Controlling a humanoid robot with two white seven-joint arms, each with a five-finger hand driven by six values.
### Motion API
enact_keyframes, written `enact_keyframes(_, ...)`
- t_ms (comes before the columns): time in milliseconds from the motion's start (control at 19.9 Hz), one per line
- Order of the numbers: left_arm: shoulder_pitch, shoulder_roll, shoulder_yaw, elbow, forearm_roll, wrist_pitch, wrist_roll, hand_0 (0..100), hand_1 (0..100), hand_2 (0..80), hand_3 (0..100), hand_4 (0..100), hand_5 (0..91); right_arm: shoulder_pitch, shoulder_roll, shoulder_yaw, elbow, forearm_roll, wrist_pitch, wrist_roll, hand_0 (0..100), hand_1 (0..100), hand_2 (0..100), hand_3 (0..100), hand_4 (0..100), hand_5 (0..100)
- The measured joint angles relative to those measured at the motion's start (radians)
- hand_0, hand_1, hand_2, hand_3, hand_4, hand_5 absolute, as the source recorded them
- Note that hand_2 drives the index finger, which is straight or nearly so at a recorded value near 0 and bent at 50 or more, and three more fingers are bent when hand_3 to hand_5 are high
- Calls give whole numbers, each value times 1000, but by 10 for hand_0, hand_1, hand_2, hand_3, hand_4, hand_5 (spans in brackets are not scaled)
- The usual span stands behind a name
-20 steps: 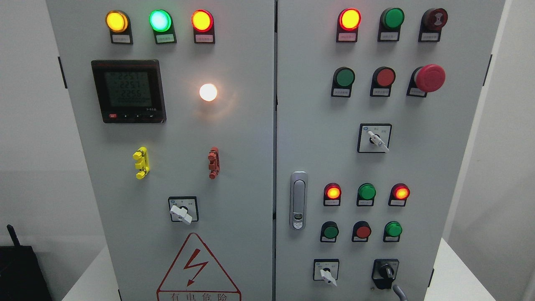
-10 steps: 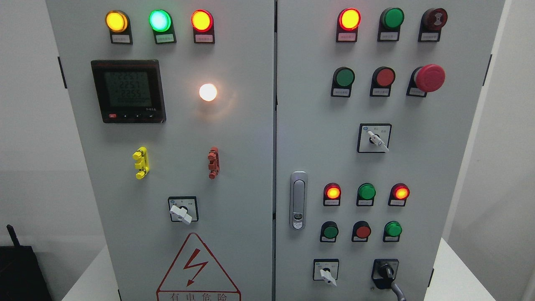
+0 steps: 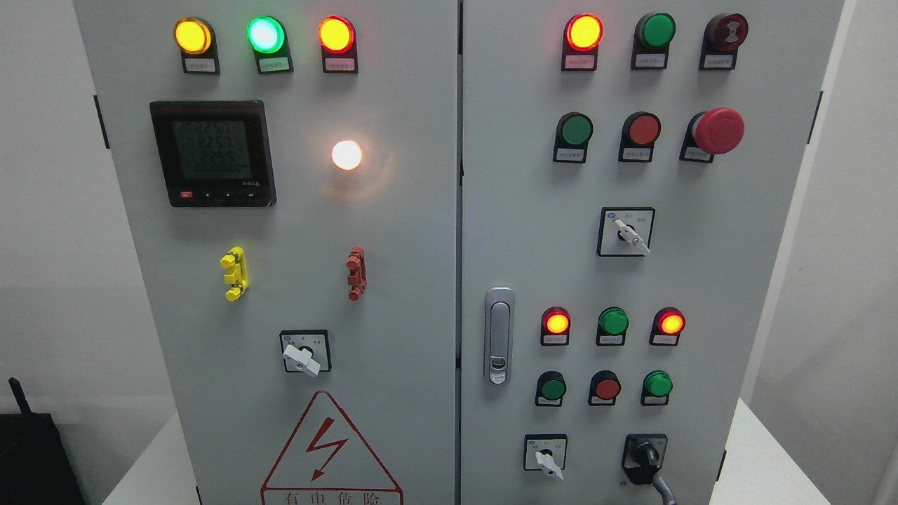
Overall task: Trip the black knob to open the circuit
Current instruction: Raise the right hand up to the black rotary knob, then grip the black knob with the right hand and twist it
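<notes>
Grey control cabinet (image 3: 449,231) fills the view, two doors side by side. The black knob (image 3: 644,456) sits at the bottom right corner of the right door, just right of a white selector switch (image 3: 546,459). A grey fingertip (image 3: 663,489) pokes up from the bottom edge, touching the knob's lower right side; only that tip shows, so whether the fingers are open or closed cannot be told, nor which hand it is. Above the knob, a red pilot light (image 3: 658,384) is lit.
</notes>
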Motion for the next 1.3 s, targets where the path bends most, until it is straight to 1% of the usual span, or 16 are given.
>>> enact_keyframes(301,0,0,0,0,0,0,0,120,389,0,0,0,0,-4,0,5,0,0,3,-4,0,69,26,1000,1000,1000)
enact_keyframes(602,0,0,0,0,0,0,0,120,389,0,0,0,0,-9,-1,21,0,-1,4,-21,0,69,27,1000,1000,1000)
enact_keyframes(1304,0,0,0,0,0,0,0,120,389,0,0,0,0,-9,-1,41,0,-1,4,-29,0,71,28,1000,1000,1000)
